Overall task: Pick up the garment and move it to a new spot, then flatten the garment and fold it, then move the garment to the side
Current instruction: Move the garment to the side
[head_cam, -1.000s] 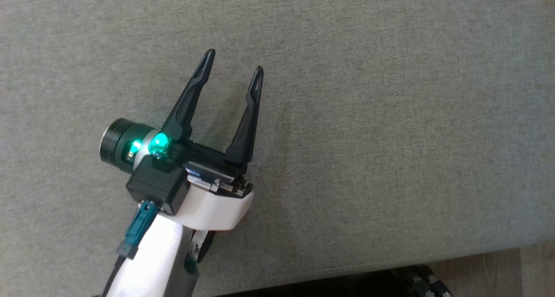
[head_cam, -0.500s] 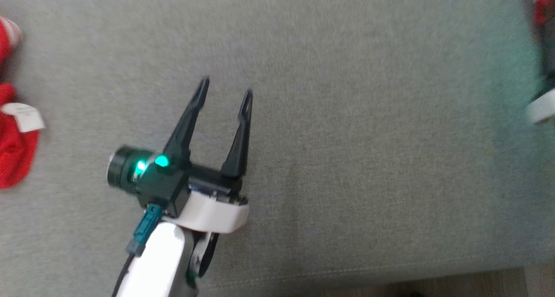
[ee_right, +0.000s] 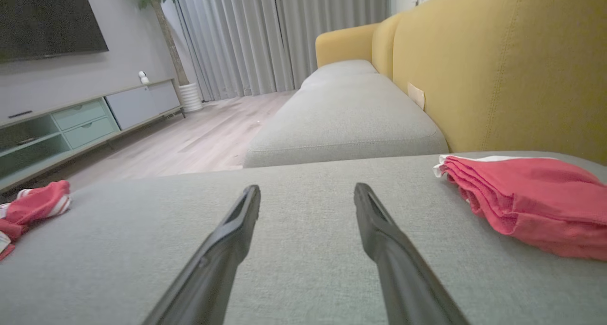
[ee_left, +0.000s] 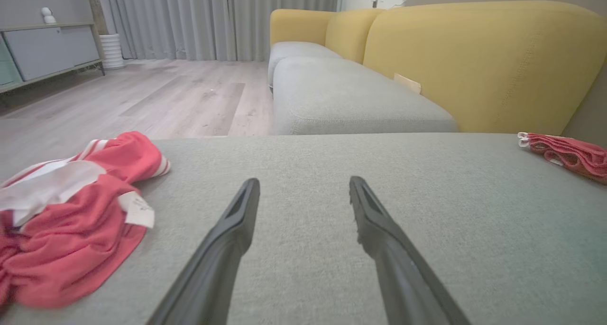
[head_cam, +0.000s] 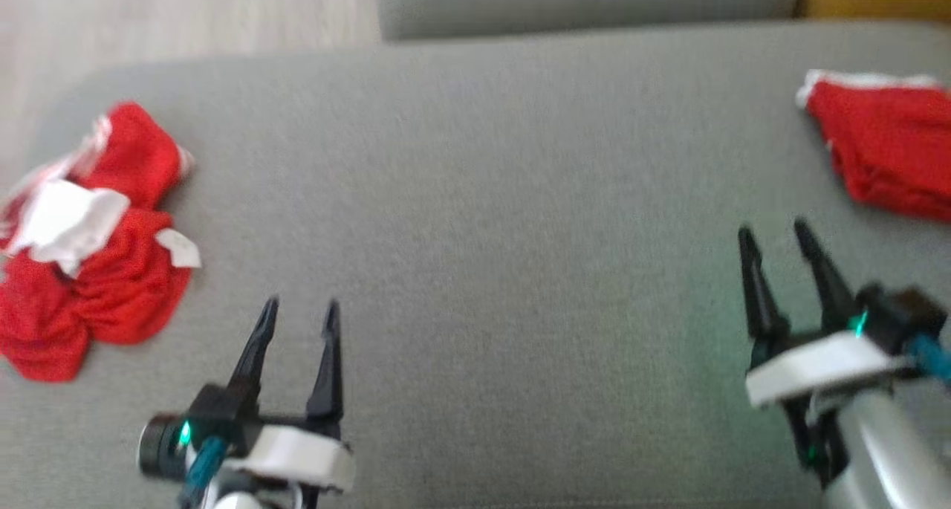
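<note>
presently the crumpled red garment (head_cam: 96, 293) lies in a heap at the left end of the grey seat cushion (head_cam: 520, 219), with a white panel and a white label (head_cam: 178, 249) turned up and striped trim at its far edge. a second piece, the folded red garment (head_cam: 884, 145), sits flat and layered at the far right of the same cushion, close to the yellow backrest (ee_right: 521, 69) and well apart from the heap. bare cushion between the two.

left gripper (head_cam: 301, 305) hovers over the cushion just right of the heap, jaws spread wide, nothing in them. right gripper (head_cam: 773, 230) is near the folded piece but not touching it, jaws likewise wide and empty.

judgement: the folded piece looks set aside, so the step in hand reads as the pick-up of the heap. next move calls for the left gripper to swing left and down onto a raised fold and close on cloth alone — not the cushion cover — then carry it to the bare middle for flattening.
</note>
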